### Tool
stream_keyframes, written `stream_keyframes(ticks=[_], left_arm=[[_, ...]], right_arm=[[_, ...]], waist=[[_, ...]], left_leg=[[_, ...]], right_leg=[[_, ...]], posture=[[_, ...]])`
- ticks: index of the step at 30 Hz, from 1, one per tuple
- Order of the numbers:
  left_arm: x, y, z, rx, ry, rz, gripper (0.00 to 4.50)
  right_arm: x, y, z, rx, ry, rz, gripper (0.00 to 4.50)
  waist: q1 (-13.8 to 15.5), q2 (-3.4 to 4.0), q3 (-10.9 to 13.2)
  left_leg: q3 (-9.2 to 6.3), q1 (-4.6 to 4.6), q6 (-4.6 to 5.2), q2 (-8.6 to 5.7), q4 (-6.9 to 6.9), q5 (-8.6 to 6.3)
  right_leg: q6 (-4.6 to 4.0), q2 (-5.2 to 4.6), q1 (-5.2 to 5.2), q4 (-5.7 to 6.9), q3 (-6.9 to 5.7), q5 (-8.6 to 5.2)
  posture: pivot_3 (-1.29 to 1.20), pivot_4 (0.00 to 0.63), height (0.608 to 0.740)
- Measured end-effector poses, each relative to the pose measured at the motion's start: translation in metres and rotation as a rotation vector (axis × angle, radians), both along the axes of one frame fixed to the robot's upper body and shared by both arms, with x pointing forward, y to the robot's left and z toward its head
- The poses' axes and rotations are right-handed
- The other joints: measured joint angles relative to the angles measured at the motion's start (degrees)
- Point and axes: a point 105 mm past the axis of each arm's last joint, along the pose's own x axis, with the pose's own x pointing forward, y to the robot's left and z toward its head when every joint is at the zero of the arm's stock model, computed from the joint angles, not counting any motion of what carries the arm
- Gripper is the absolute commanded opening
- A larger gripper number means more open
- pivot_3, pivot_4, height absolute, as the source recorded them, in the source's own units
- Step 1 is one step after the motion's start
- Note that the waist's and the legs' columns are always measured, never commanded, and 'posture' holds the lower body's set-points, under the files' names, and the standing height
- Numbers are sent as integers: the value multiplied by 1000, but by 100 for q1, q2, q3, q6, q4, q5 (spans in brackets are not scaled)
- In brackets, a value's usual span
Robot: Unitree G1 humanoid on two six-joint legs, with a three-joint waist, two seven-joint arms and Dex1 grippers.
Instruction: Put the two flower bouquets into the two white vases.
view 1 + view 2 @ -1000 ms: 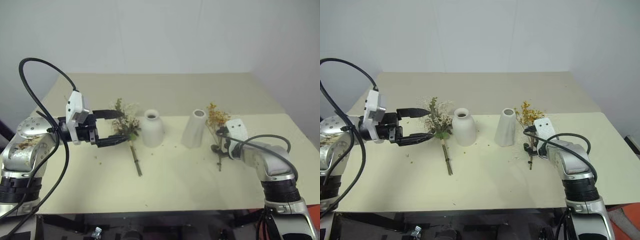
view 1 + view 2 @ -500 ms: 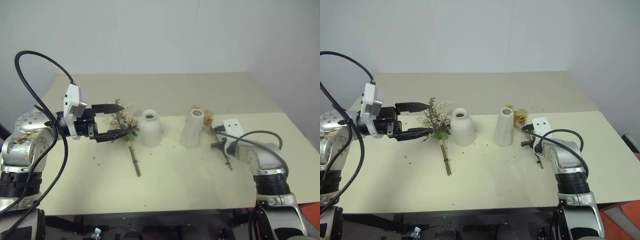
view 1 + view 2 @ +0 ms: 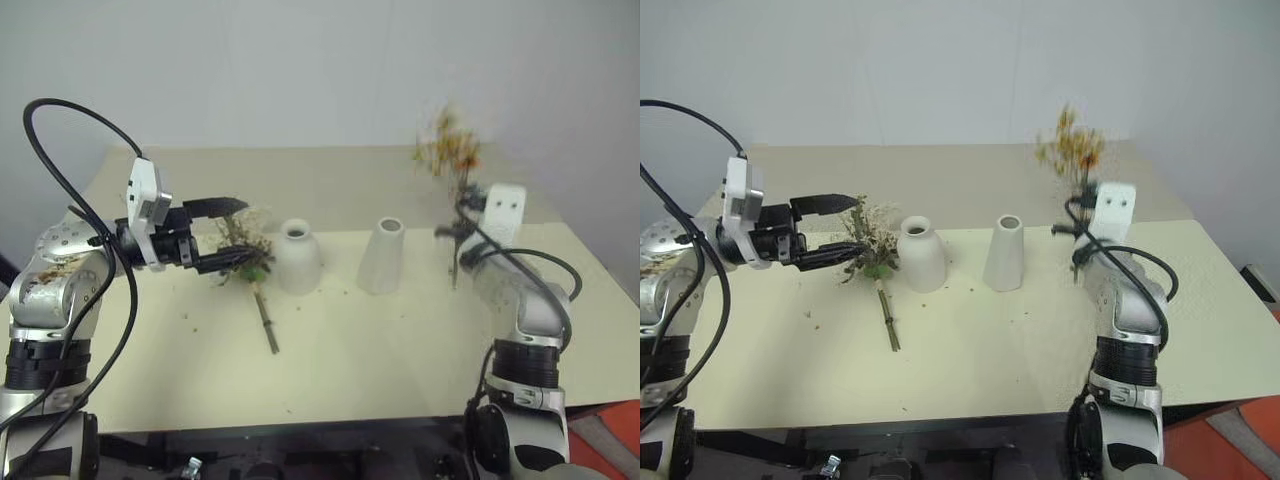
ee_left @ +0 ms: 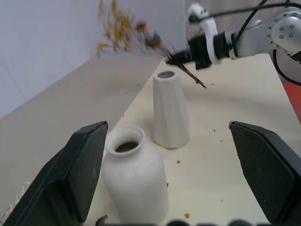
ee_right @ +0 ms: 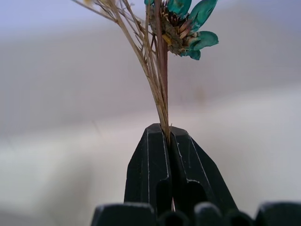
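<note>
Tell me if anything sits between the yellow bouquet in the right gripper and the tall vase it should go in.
Nothing visible does. The right gripper holds the yellow-orange bouquet upright above the table, and the gap across to the tapered vase holds no object. The vase's mouth is open and unobstructed.

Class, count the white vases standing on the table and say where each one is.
2. The bottle-shaped vase stands mid-table, just beside the cream bouquet; the tapered vase stands apart to its right.
</note>
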Motion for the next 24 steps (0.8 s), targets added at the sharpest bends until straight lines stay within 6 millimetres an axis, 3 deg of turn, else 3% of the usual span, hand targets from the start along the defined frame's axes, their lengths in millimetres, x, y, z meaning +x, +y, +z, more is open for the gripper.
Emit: stream_keyframes(ticks=[4, 10, 19, 24], left_arm=[[4, 2, -2, -14, 32, 20, 4500], [6, 2, 0, -22, 43, 34, 4500], [7, 0, 0, -23, 53, 35, 4500], [7, 0, 0, -24, 52, 39, 4500]], right_arm=[[-7, 17, 41, 28, -265, 104, 16], [-13, 50, 67, 73, -440, 262, 16], [-17, 89, 56, 75, -458, 399, 16], [-18, 96, 41, 69, -441, 412, 16]], waist=[[3, 1, 1], [4, 7, 5], [7, 8, 5], [11, 8, 6]], left_leg=[[-1, -1, 0, 0, -3, 0], [-3, 3, 0, 1, -3, 0], [-3, 2, 0, 0, -3, 0], [-3, 2, 0, -1, -3, 0]], right_leg=[[-2, -1, -1, 0, -1, 1], [-7, 1, -1, 9, -1, 4], [-15, 1, -3, 9, -1, 9], [-15, 0, -2, 9, -2, 8]], posture=[[0, 150, 740], [0, 150, 740], [0, 150, 740], [0, 150, 740]])
